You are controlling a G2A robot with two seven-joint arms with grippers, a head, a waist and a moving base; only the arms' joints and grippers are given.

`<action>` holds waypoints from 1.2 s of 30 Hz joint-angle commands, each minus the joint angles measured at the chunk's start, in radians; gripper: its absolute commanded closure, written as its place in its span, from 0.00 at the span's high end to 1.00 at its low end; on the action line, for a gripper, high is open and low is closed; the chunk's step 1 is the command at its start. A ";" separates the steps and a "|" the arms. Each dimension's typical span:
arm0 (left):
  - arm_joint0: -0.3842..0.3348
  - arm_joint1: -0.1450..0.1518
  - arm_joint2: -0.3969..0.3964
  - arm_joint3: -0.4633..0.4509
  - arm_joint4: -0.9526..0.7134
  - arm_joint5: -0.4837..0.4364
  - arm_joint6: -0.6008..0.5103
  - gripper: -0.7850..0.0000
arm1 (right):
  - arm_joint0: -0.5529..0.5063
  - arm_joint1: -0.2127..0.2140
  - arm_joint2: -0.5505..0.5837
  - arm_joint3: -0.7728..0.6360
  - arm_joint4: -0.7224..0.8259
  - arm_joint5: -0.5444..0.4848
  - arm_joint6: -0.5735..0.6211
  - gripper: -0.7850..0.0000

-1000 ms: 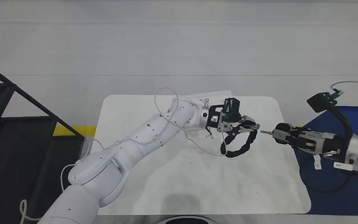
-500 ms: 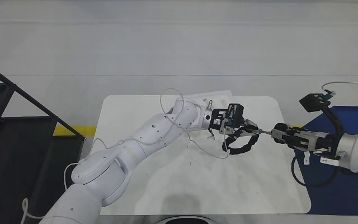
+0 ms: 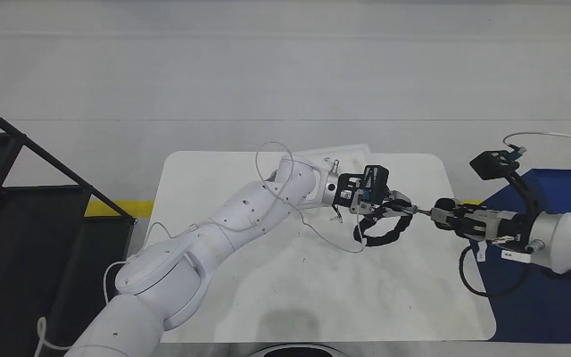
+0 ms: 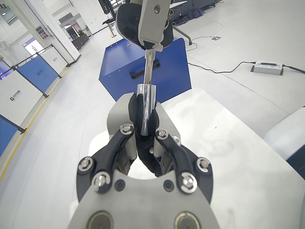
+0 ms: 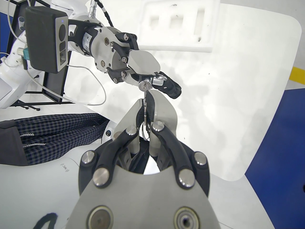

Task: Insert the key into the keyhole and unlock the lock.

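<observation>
The lock is a chrome cylinder (image 4: 145,110) on a black cable loop (image 3: 384,234). My left gripper (image 4: 143,107) is shut on the cylinder above the table's right half (image 3: 400,205). The silver key (image 4: 149,69) is pinched in my right gripper (image 5: 145,110), which is shut and faces the left one (image 3: 443,214). The key's tip meets the keyhole (image 5: 144,86) in the cylinder's end face, and most of the blade stays outside. The key (image 5: 144,104) stands edge-on between the right fingers, with its ring hanging behind.
A white foam tray (image 5: 178,22) with cut-out pockets lies at the table's far edge (image 3: 332,153). A blue cabinet (image 3: 546,286) stands just past the right table edge. A black frame (image 3: 36,178) stands to the left. White cables (image 3: 268,161) loop off the left arm.
The left arm has pushed the lock rightward and the right gripper has come leftward. The gap between key and cylinder has closed, so the tip now touches the keyhole.
</observation>
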 commanded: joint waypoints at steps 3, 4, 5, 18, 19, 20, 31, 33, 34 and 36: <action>0.003 -0.001 -0.006 -0.002 0.005 -0.005 0.001 0.00 | 0.007 0.003 -0.010 0.000 -0.004 0.003 -0.004 0.00; 0.004 -0.001 -0.008 -0.002 0.006 -0.006 0.000 0.00 | 0.009 0.003 -0.013 0.000 -0.004 0.004 -0.005 0.00; 0.004 -0.002 -0.009 -0.003 0.007 -0.008 0.000 0.00 | 0.011 0.004 -0.016 0.001 -0.006 0.005 -0.007 0.00; 0.001 -0.012 -0.019 -0.005 0.020 -0.019 -0.006 0.00 | 0.045 0.011 -0.083 0.014 -0.041 0.049 -0.018 0.00; 0.001 -0.013 -0.020 -0.004 0.020 -0.020 -0.005 0.00 | 0.049 0.011 -0.090 0.016 -0.043 0.052 -0.019 0.00; 0.001 -0.015 -0.020 -0.003 0.020 -0.022 -0.004 0.00 | 0.053 0.012 -0.097 0.017 -0.045 0.056 -0.020 0.00; 0.007 -0.019 -0.041 0.038 -0.011 -0.065 0.006 0.00 | 0.096 0.013 -0.123 0.051 0.000 0.016 -0.061 1.00; 0.011 -0.017 -0.046 0.046 -0.029 -0.104 0.014 0.00 | 0.100 0.012 -0.117 0.052 0.014 -0.069 -0.094 1.00; 0.012 -0.016 -0.050 0.053 -0.038 -0.120 0.018 0.00 | 0.097 0.012 -0.117 0.062 0.031 -0.117 -0.102 1.00; 0.013 -0.013 -0.059 0.066 -0.048 -0.139 0.009 0.00 | 0.093 0.012 -0.113 0.074 0.060 -0.223 -0.109 1.00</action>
